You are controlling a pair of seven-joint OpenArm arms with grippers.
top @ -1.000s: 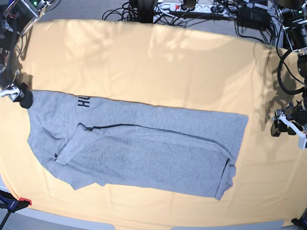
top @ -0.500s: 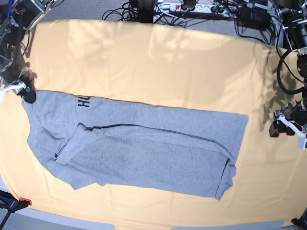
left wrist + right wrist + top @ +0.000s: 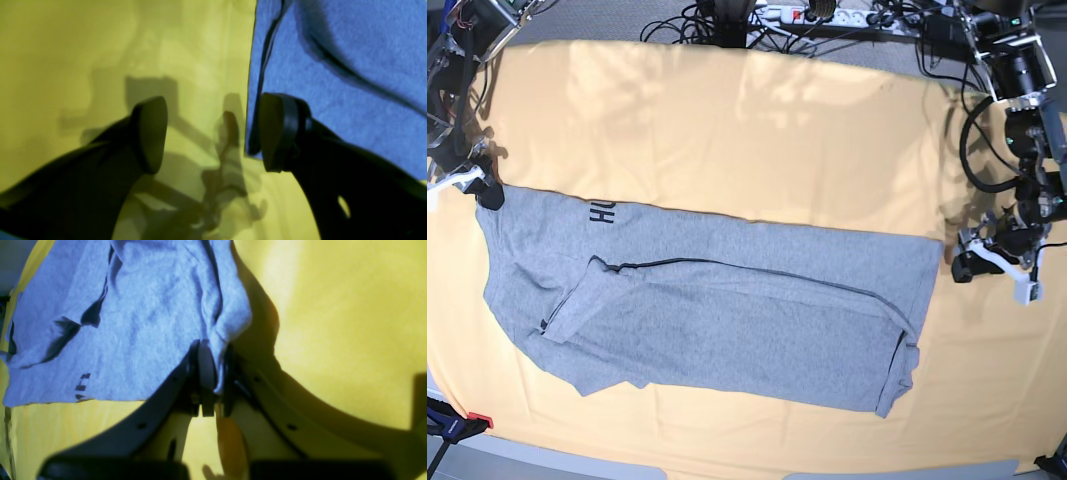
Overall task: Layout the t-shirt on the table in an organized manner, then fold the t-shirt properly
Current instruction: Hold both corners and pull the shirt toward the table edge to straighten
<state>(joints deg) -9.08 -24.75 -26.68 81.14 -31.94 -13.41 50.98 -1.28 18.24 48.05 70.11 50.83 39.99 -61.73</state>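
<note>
One t-shirt lies folded lengthwise across the near half of the table, its far-left corner pinched in the closed right end effector, while the left end effector, jaws wide and empty, hovers at its right edge.

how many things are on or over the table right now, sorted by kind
t-shirt: 1, grey, lying on the table
grippers: 2, the right gripper shut on the t-shirt's corner, the left gripper open beside its edge
total: 3
</note>
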